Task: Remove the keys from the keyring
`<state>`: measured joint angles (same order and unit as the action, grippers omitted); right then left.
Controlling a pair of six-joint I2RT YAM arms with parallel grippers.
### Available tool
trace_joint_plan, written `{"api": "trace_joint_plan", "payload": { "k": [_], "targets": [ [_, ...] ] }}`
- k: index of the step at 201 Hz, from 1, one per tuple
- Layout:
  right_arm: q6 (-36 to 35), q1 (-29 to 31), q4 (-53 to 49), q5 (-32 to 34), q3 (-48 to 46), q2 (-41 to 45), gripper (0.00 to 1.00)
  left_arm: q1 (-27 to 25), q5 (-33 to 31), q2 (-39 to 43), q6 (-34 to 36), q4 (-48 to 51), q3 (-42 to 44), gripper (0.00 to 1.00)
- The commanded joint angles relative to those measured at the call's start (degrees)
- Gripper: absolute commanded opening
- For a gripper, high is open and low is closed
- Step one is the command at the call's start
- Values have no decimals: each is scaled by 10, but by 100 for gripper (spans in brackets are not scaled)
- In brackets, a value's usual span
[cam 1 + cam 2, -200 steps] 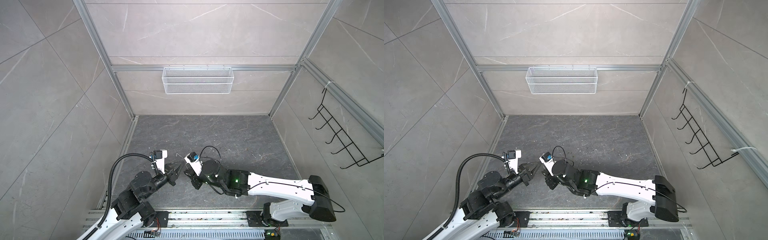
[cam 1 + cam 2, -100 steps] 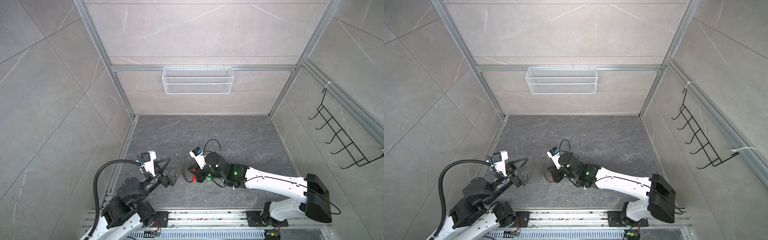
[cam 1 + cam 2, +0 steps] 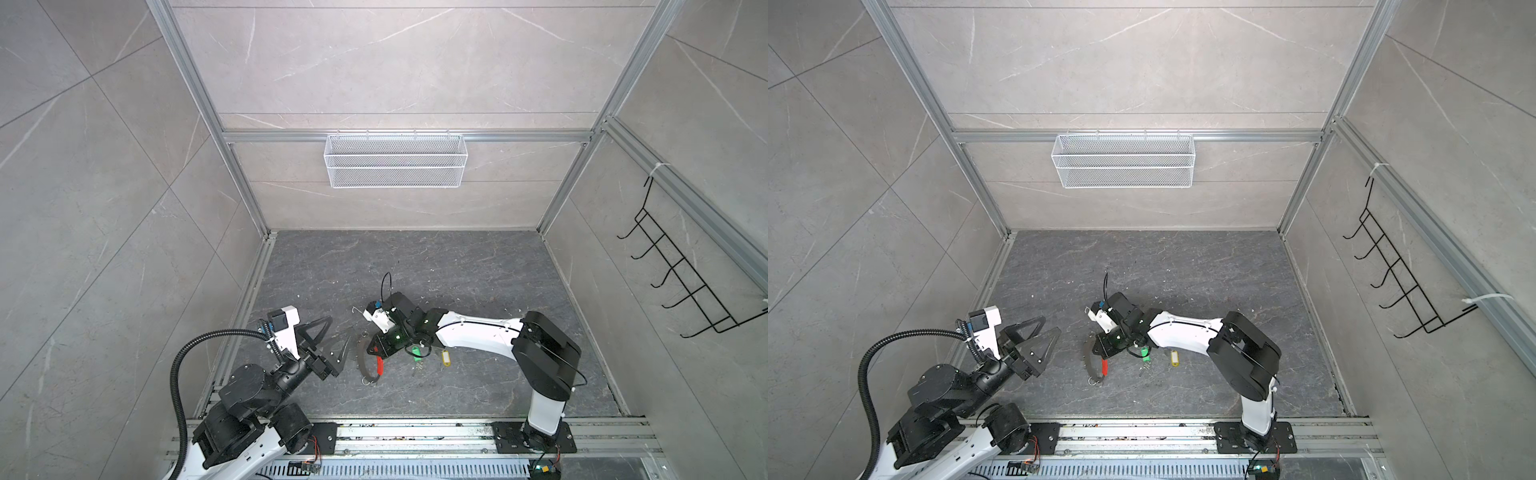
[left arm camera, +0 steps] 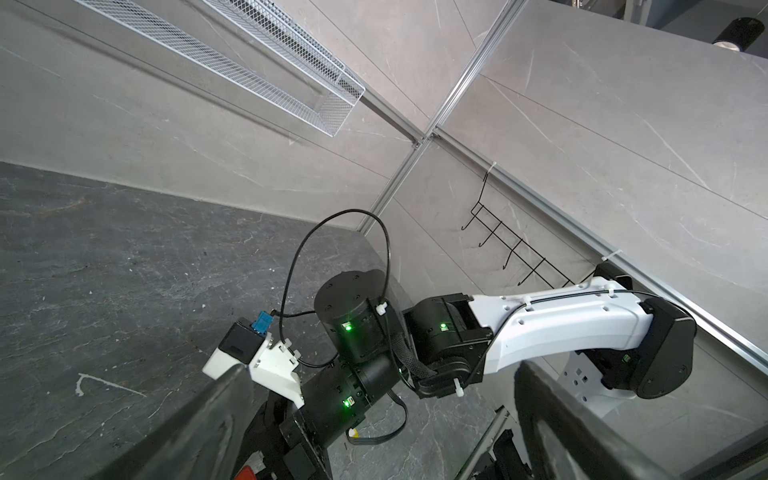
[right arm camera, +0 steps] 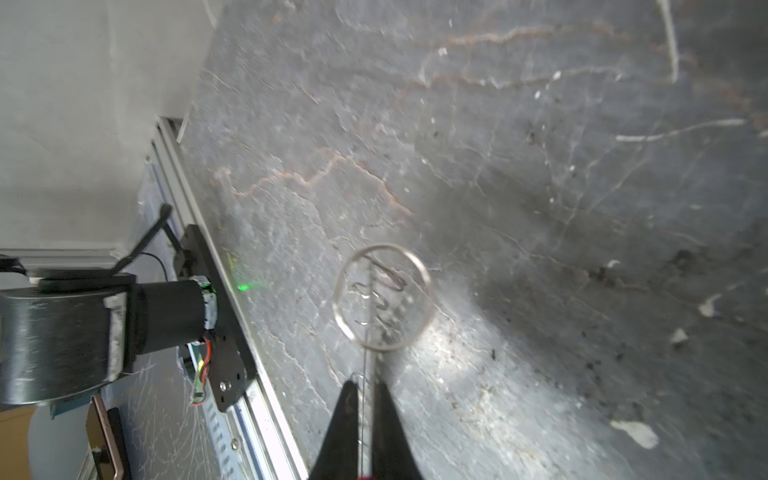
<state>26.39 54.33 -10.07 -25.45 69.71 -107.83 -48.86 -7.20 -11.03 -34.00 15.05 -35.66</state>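
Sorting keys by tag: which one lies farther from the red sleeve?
The yellow-tagged key; the green-tagged key lies between it and the red sleeve.

A white wire mesh basket (image 3: 395, 166) hangs on the aluminium crossbar (image 3: 270, 136) of the back wall (image 3: 395, 62), a black wire hook rack (image 3: 681, 274) hangs on the right wall (image 3: 706, 145), and the dark grey marbled floor (image 3: 415, 257) bears scattered pale specks (image 5: 635, 433).
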Motion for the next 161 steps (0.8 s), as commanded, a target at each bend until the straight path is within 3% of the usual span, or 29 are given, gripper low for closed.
{"api": "trace_joint_plan", "payload": {
  "k": [1,49,114,161],
  "targets": [
    [-6,-14,-45,35,22,-9,36,0,-4,9,11,-6,-2,100],
    [-11,-16,-59,167,-2,55,65,0,-8,12,10,-1,0,100],
    [-29,-16,25,301,-158,310,71,0,-41,-36,32,-20,0,100],
    [-38,-16,40,362,-240,468,71,0,-195,-148,68,-57,2,100]
  ]
}}
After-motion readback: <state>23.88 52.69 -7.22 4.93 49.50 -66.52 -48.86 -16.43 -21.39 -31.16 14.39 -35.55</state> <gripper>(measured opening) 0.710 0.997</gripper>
